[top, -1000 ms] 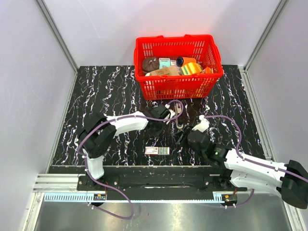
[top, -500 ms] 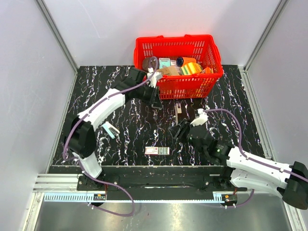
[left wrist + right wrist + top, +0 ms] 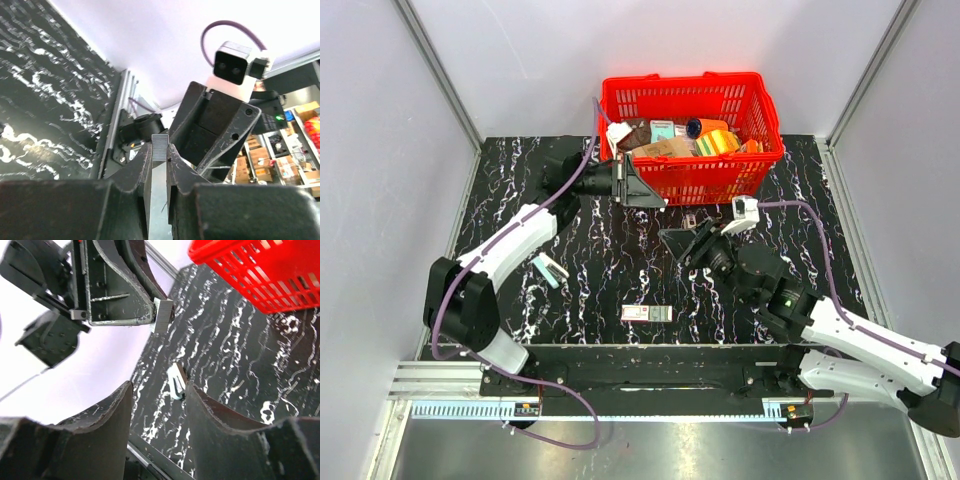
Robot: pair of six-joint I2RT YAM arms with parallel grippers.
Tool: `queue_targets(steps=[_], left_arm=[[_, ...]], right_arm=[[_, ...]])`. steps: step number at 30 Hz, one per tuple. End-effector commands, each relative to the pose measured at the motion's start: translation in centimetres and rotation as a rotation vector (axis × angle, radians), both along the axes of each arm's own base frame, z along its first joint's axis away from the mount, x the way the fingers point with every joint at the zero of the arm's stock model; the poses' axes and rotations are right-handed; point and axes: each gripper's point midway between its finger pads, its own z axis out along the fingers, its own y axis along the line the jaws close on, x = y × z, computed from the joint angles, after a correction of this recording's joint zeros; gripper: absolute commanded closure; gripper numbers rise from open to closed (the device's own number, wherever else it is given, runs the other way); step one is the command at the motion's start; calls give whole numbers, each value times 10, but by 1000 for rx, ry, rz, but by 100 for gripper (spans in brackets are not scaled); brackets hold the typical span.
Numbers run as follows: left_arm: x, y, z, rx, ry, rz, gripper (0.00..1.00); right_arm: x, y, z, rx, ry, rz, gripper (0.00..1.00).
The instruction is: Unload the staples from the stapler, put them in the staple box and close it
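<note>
We see the left gripper (image 3: pixel 159 150) closed tightly on the staples (image 3: pixel 160 144), a thin silvery strip that stands out a little past its fingertips. It holds them raised above the bench (image 3: pixel 510 200), just beside the front left corner of the red basket (image 3: pixel 692 182), which stands at the far edge. The right gripper (image 3: pixel 157 384) faces it with its fingers wide apart and nothing between them. Near the middle of the near edge lies a red-and-white box (image 3: pixel 648 313); its print is too small for us to read. A small white object (image 3: pixel 548 270) lies toward the left edge.
</note>
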Motion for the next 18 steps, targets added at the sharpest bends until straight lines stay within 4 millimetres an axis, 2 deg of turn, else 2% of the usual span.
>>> queue_targets(steps=[1, 9, 18], left_arm=[[-35, 14, 67, -159, -94, -101, 100], [-52, 22, 79, -196, -99, -111, 100], [-53, 23, 75, -192, -86, -101, 100]], right_arm=[[-5, -4, 60, 98, -124, 20, 48], [-9, -10, 89, 181, -189, 21, 47], [-8, 2, 116, 228, -264, 56, 47]])
